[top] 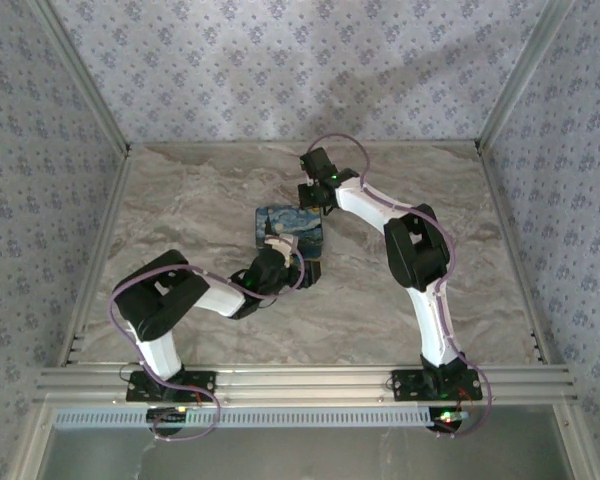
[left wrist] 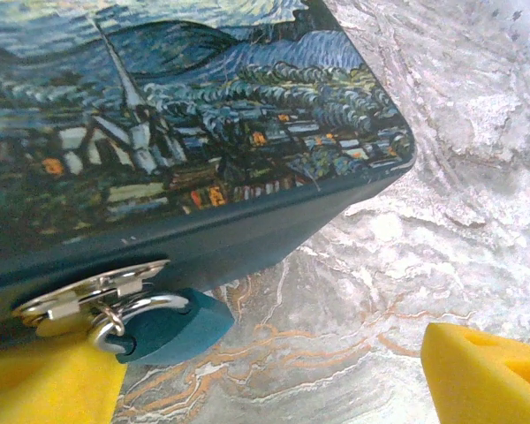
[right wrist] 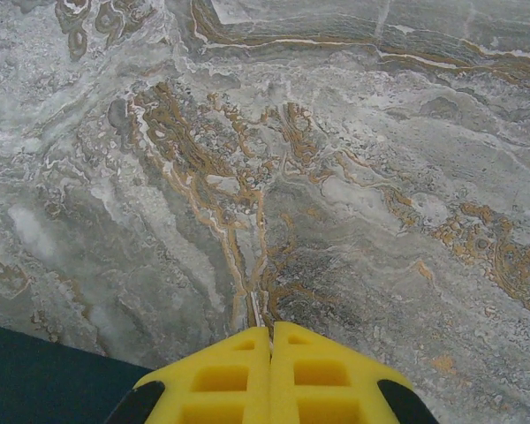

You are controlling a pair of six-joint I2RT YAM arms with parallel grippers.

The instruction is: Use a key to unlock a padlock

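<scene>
Padlock: 1 small blue padlock [left wrist: 178, 329] hanging off the tin's [left wrist: 203, 132] near side, its shackle [left wrist: 137, 307] looped through the silver hasp [left wrist: 84, 296], body dangling just above the table [right wrist: 336, 177].
Left claw: left claw [left wrist: 274, 378] released, pads wide apart at the tin's near edge. 1 pad sits just beside the padlock - touching or not, I cannot tell.
Right claw: right claw [right wrist: 270, 358] clenched pad to pad, over bare table just past the tin's far side. Whether a key is pinched in there, I cannot tell.
Risk, swing: the padlock hangs free, so a nudge from that near pad would likely set it swinging or tuck it under the tin.
Risk, slide: nothing pins the tin down that I can see, so a hard squeeze at the hasp could shove the whole tin away.
Risk, reach: the right claw is on the opposite side of the tin from the padlock - coming round, it could clip the tin's corner.
Risk, keyhole: the keyhole is hidden here, so lining up a key looks like guesswork until the padlock is turned.
Count: 1 tin, 1 padlock, 1 hasp, 1 shackle, 2 claws.
</scene>
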